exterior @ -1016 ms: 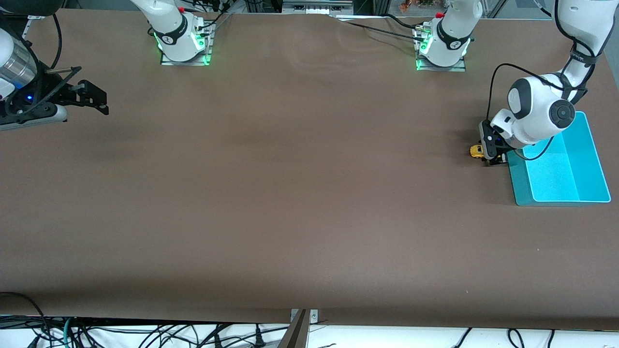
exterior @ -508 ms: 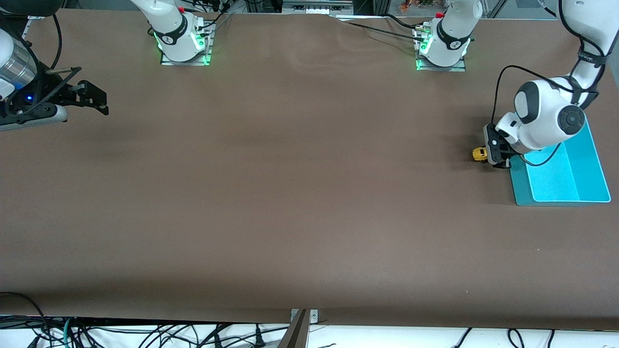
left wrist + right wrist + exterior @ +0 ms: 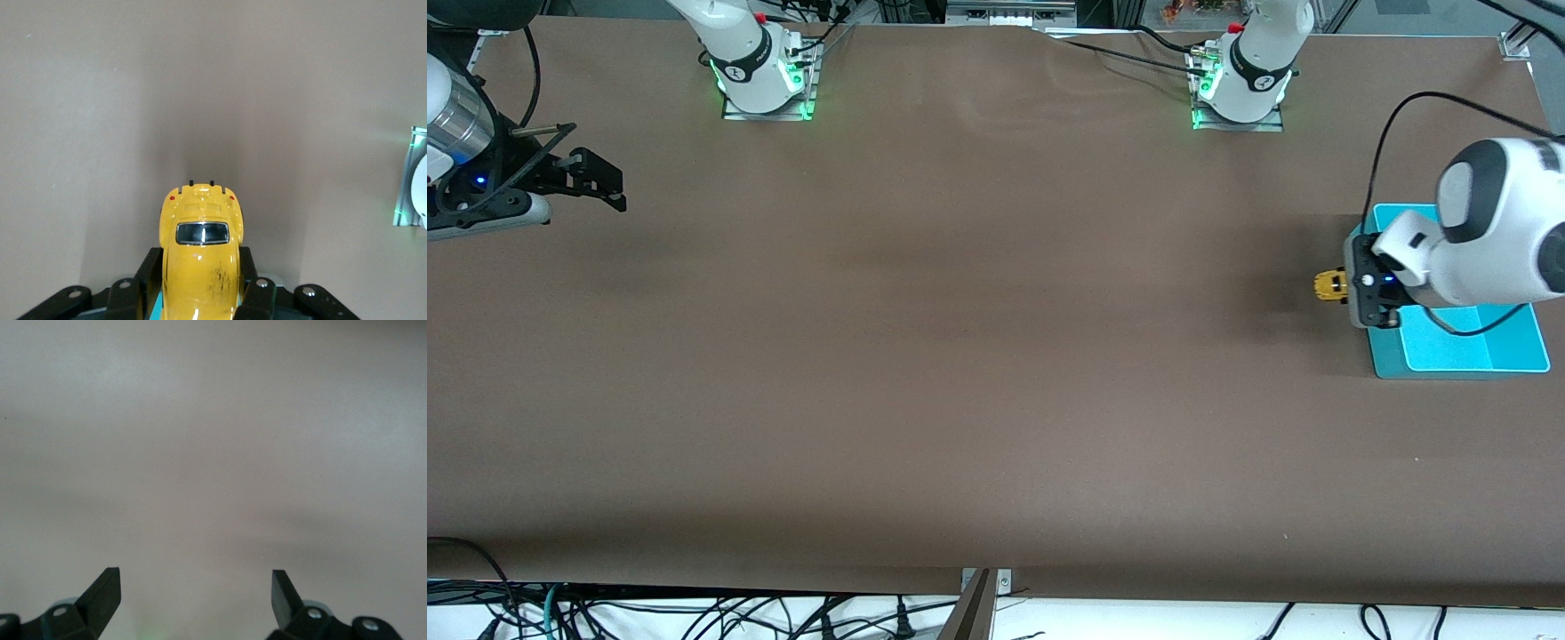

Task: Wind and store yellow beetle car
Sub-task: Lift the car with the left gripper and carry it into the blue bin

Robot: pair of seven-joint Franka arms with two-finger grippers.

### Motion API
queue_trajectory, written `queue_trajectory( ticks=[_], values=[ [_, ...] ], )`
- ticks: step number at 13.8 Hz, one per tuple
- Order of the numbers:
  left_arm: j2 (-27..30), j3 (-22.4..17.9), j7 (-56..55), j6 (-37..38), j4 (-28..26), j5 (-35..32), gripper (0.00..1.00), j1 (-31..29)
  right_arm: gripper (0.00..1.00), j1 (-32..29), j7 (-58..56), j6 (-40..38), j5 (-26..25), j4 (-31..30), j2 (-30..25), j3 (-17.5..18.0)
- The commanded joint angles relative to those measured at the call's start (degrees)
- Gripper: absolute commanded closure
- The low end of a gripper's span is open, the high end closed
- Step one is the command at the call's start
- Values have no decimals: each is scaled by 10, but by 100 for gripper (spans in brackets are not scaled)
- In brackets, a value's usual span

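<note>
Here, yellow beetle car [image 3: 200,267] pinched across its flanks by left gripper [image 3: 200,293] beside teal bin [image 3: 1449,351]; light, rigid, glossy, likely slippery; right gripper [image 3: 195,590] idle, spread.

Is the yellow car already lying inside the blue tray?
No, the yellow car is clamped between the fingers of the left pincer in the air, over the brown table beside the blue tray.

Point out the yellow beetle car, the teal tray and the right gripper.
yellow beetle car [image 3: 200,267]: left wrist view, on its roof.
teal tray [image 3: 1458,371]: front view, on its nearest rim.
right gripper [image 3: 195,590]: right wrist view, midway between its open fingertips.
</note>
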State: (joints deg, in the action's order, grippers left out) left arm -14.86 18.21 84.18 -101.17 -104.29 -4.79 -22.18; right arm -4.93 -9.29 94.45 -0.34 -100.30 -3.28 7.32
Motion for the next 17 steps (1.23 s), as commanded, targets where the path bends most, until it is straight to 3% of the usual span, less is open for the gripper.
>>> queue_trajectory(
  ticks=[1, 4, 9, 12, 13, 14, 15, 17],
  values=[
    [-30, -18, 53, 25, 36, -29, 79, -52, 0, 2, 7, -16, -7, 20, 8, -1],
    [-84, -17, 102, -14, 32, -118, 78, -113, 0, 2, 7, -16, -6, 20, 8, -1],
    [-169, -17, 170, -116, 23, -129, 75, -174, 0, 1, 7, -16, -6, 20, 8, -2],
    [-182, -17, 185, -124, 24, -128, 74, -191, 0, 1, 7, -16, -6, 20, 8, -2],
    [-185, -17, 185, -125, 24, -128, 57, -191, 0, 1, 7, -16, -6, 20, 9, -2],
    [-194, -17, 185, -125, 24, -126, 14, -194, 0, 1, 7, -16, -6, 20, 9, -2],
    [-194, -16, 185, -125, 26, -123, 0, -198, 0, 0, 7, -16, -6, 19, 9, -2],
    [-178, -10, 180, -113, 34, -119, 0, -197, 0, 0, 7, -16, -6, 20, 9, -2]
  ],
)
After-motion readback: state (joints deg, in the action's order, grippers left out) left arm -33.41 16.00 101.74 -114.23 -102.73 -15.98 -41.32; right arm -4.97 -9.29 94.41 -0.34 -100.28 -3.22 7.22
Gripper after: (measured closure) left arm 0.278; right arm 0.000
